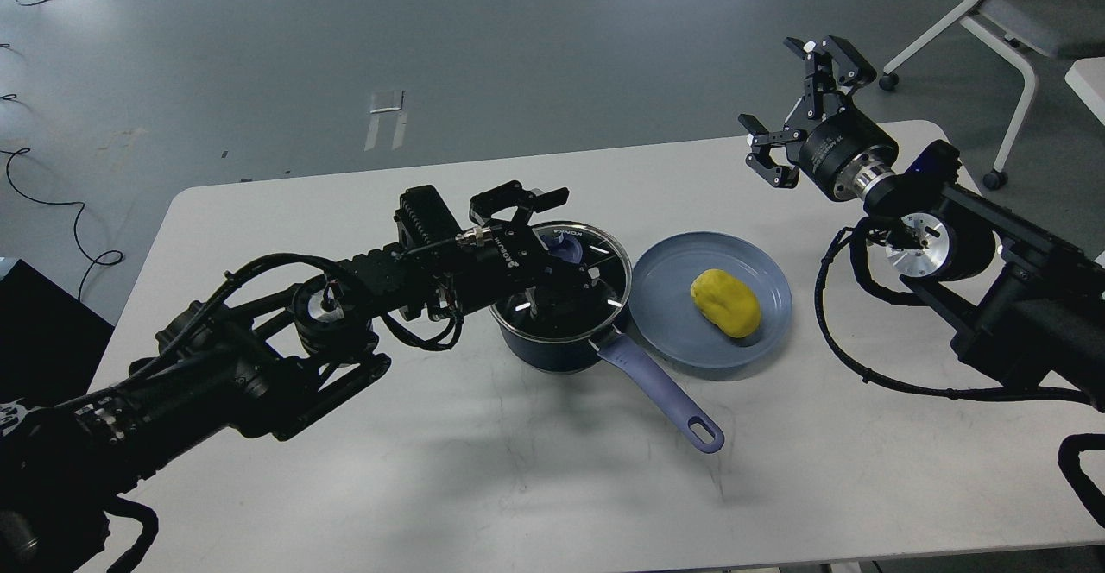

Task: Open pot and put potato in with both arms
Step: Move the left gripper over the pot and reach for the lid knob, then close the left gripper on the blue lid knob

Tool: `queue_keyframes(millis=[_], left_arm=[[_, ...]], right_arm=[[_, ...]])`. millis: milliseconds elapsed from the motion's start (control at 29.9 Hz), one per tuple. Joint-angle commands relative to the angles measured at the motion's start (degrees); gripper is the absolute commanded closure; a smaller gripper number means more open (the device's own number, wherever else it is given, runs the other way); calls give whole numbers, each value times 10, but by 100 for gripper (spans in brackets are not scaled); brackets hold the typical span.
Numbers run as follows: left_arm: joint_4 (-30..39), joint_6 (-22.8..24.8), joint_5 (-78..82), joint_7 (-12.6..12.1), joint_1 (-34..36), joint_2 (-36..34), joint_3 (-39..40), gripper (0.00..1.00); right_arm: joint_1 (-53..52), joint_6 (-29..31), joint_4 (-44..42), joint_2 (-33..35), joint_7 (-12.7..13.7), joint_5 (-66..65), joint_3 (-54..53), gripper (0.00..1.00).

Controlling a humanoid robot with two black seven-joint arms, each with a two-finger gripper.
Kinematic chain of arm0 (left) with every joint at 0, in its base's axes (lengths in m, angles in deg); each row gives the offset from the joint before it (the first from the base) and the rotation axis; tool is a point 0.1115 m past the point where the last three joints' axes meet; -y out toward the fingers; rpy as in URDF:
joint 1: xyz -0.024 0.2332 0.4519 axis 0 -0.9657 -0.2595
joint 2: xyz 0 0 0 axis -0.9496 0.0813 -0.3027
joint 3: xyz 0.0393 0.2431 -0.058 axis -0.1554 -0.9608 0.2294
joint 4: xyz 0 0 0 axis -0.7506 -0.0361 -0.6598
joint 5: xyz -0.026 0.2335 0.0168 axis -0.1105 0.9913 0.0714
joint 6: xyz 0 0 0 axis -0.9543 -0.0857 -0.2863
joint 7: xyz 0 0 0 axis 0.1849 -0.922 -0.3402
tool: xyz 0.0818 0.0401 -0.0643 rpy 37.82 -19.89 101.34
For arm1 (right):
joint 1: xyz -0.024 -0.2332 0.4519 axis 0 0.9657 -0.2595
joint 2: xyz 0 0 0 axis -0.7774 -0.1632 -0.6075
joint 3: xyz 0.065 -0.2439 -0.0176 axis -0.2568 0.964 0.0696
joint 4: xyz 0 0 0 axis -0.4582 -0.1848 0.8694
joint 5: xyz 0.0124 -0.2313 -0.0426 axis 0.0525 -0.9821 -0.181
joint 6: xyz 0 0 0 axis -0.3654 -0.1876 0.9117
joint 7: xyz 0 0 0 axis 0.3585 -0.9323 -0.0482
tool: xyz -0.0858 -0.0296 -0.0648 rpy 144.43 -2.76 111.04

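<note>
Left gripper over pot lid, closure unclear: seat squarely on the knob before lifting. Right gripper spread, empty.

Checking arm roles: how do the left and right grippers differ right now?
The left gripper is low over the pot's glass lid; the right gripper is raised beyond the plate, holding nothing. Right is wide open; left's opening is unclear. Both are black.
</note>
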Motion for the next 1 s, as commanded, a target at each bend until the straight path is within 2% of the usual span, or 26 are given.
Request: queue_keyframes(millis=[0, 535, 635, 769, 869, 936, 969], left_arm=[[-11, 0, 0, 1, -8, 0, 0, 2], [-21, 1, -3, -1, -20, 0, -3, 3], [-23, 1, -5, -3, -28, 0, -2, 8], [-39, 1, -9, -4, -29, 1, -2, 10], [-39, 1, -9, -3, -30, 0, -3, 16], [-39, 1, -10, -3, -30, 0, -2, 28], [-40, 1, -10, -2, -30, 0, -2, 38]], right_arm=[[3, 0, 1, 0, 0, 0, 0, 0], [7, 1, 3, 6, 0, 0, 5, 0], [7, 1, 3, 6, 0, 0, 5, 0], [7, 2, 3, 7, 1, 0, 9, 0], [6, 2, 3, 10, 1, 0, 9, 0], [6, 3, 3, 12, 1, 0, 10, 0], [6, 3, 3, 12, 1, 0, 10, 0]])
